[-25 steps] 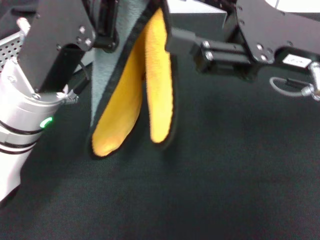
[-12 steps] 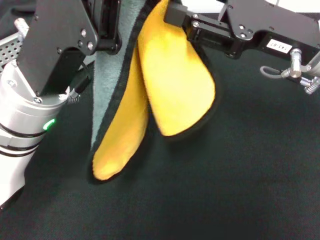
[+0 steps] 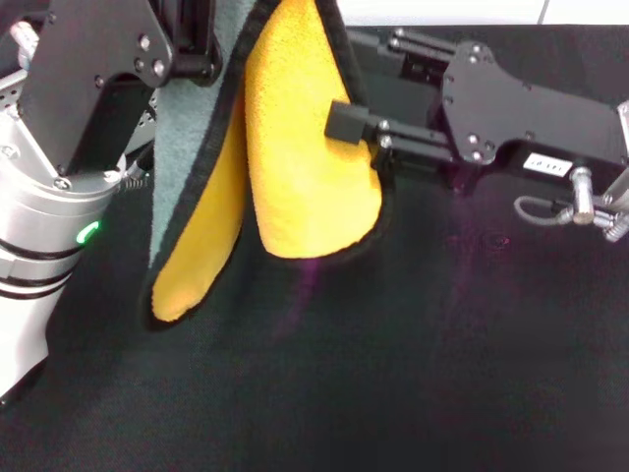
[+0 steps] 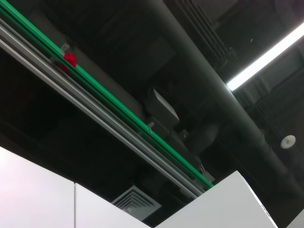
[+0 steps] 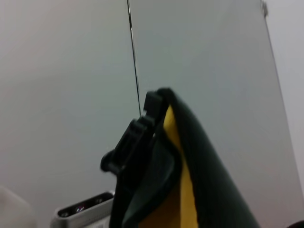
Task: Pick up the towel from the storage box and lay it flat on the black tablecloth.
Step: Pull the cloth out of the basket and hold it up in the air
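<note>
I see the yellow-orange microfibre towel (image 3: pixel 295 167) hanging long-axis vertical at upper centre; the right gripper (image 3: pixel 359 128) is open at its right edge; the left gripper is closed on the towel.

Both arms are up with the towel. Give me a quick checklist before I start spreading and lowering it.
1. Towel out of the box and hanging in the air: ok.
2. Right gripper pinching a towel edge: not ok; it is open and a finger lies against the yellow face.
3. Left gripper's hold at the top of the towel: ok; the gripper of the left arm is closed on the towel.
4. Towel opened flat: not ok; it hangs folded in two lobes.
5. Black tablecloth bare under the towel: ok in the part seen.
6. Lower edge free of the cloth: cannot tell.
</note>
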Tool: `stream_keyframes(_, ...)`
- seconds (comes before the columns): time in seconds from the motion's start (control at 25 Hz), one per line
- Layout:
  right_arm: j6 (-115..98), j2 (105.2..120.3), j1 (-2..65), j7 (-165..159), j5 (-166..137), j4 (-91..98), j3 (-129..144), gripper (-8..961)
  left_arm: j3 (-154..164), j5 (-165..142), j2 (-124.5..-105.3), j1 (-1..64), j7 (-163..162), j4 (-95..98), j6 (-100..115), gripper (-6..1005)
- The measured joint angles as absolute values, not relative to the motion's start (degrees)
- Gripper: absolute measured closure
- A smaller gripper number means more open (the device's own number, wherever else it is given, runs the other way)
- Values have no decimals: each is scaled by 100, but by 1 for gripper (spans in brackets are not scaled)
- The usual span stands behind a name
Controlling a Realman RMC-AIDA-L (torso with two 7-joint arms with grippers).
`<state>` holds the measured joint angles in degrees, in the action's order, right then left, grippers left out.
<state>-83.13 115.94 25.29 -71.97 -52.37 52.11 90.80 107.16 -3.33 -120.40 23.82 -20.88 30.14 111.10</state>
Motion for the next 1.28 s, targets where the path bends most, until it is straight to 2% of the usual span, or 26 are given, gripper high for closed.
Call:
stream_keyframes(0.56,-8586,11590,2424,-7237,-5355,5008,9301,319,10634,-334,-12037,2298,-1904,3140,11109,982)
stream_keyframes(0.76,-8715,11569,2375,-7280,-5404,4894,9303,479,10634,-325,-12033,2268,-1863,3147,11109,982)
stream_keyframes(1.28,-8889,11514,2323,-7455,-5627,4737,9198,579,10617,-188,-12030,2273,-1854,3155,11194,981)
